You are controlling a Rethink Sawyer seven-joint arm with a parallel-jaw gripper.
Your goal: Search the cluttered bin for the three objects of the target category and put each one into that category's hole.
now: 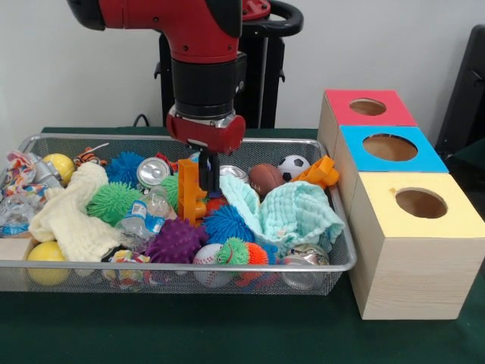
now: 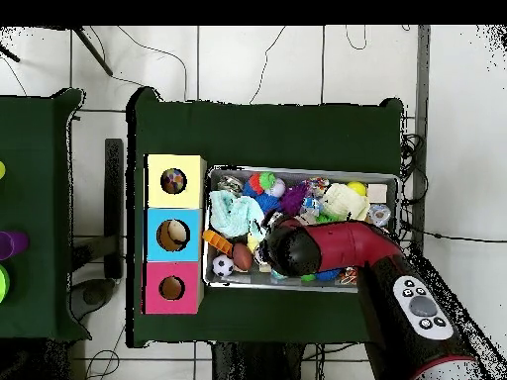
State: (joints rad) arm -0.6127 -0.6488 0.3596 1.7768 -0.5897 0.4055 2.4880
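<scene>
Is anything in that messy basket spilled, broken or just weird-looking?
Nothing has spilled: everything sits inside the wire basket. Some things do look battered, though: a crushed silver can near the front right corner and a squashed plastic bottle in the middle. An orange block stands on end beside the claw, unlike the rest of the jumble.

In the overhead view the arm (image 2: 342, 247) hides the tool and the bin's (image 2: 391, 179) middle. In front, the tool's (image 1: 206, 176) tips show beside an orange block (image 1: 188, 191), grip unclear.
</scene>
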